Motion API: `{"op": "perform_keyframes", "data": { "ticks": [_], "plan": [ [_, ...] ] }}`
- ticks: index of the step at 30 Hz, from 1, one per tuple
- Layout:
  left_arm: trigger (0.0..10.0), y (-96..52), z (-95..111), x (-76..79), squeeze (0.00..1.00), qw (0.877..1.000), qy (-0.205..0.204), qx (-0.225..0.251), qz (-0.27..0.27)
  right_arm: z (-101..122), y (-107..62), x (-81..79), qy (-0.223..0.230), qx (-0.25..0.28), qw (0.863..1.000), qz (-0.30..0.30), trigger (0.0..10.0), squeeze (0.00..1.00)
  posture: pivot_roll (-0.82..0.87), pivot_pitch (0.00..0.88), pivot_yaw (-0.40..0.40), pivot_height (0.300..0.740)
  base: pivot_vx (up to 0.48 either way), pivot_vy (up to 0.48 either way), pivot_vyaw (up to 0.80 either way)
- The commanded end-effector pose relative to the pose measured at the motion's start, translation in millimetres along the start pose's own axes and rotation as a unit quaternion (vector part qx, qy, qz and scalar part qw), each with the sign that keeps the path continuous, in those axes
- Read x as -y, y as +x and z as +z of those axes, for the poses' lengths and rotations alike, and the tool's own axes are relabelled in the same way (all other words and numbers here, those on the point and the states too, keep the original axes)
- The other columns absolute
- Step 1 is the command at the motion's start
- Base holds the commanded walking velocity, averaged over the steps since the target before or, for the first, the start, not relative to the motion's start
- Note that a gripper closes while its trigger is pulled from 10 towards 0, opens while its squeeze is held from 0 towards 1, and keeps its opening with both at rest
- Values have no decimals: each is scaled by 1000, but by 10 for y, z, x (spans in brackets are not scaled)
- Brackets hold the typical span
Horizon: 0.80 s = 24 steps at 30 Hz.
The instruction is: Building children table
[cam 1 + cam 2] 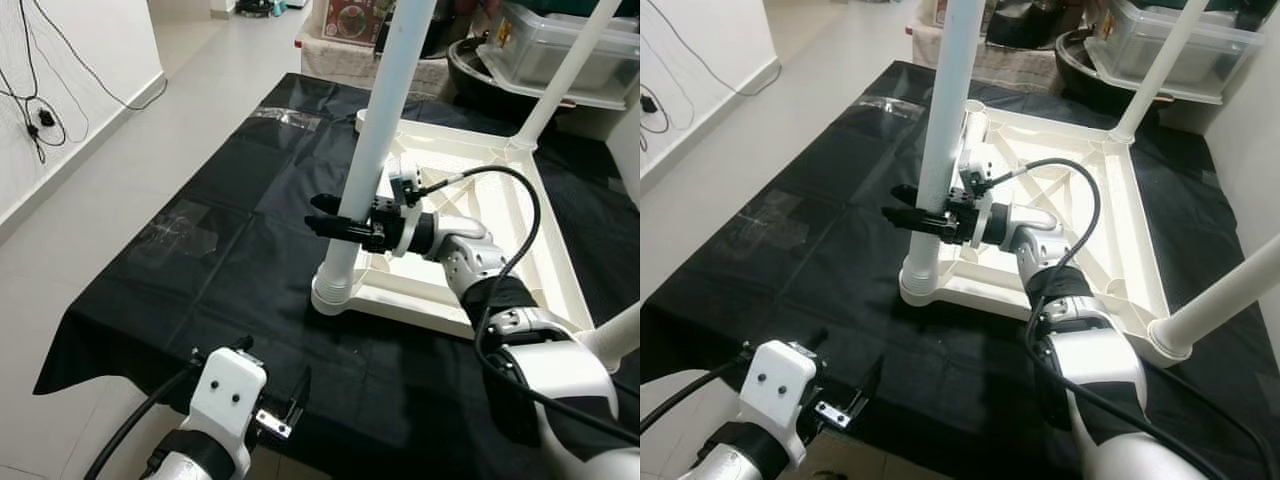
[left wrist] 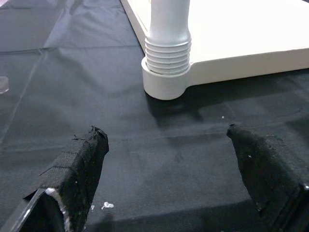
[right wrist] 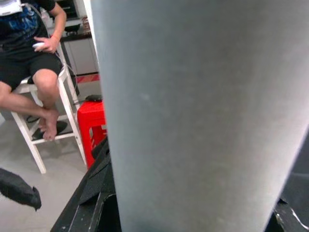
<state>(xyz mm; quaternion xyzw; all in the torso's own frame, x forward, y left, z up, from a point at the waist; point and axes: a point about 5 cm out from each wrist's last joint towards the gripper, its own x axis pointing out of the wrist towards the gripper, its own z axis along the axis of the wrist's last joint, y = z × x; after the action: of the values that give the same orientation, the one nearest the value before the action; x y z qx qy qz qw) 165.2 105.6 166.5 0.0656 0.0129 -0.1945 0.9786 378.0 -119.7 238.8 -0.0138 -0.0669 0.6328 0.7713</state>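
At the near corner of the upturned white tabletop [image 1: 470, 215] on the black sheet [image 1: 220, 270], the right claw [image 1: 335, 222] clasps a standing leg [image 1: 375, 150]. Left claw [image 2: 169, 159] hangs wide. Crooked twisting could jam the thread.

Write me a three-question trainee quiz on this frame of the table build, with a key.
1. True or false: the right end effector is closed around the upright leg.
2. Which best describes the left end effector? A) gripping the leg B) open above the black sheet C) resting inside the tabletop
3. Fill in: the leg's threaded base sits in a corner ______ of the upside-down tabletop.

Key: 1 true; 2 B; 3 socket.
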Motion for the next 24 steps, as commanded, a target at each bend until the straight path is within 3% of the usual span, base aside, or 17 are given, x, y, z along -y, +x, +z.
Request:
{"op": "perform_keyframes", "data": {
  "ticks": [1,13,19,24],
  "plan": [
    [10000,-19,-21,24,0,1000,2,-7,-4,-132,-17,-40,7,-29,999,12,10000,0,271,214,-110,740,0,0,0],
    [10000,-12,-27,32,0,1000,6,-6,-6,-322,130,-171,-25,-85,994,63,10000,0,272,197,-114,740,0,0,0],
    [10000,1,-29,33,0,1000,6,-4,-5,-391,201,-156,-36,-107,993,22,10000,0,268,194,-118,740,0,0,0],
    [10000,21,-31,22,0,1000,6,-2,-1,-431,168,-90,-23,-96,994,-55,10000,0,263,193,-119,740,0,0,0]
  ]
}}
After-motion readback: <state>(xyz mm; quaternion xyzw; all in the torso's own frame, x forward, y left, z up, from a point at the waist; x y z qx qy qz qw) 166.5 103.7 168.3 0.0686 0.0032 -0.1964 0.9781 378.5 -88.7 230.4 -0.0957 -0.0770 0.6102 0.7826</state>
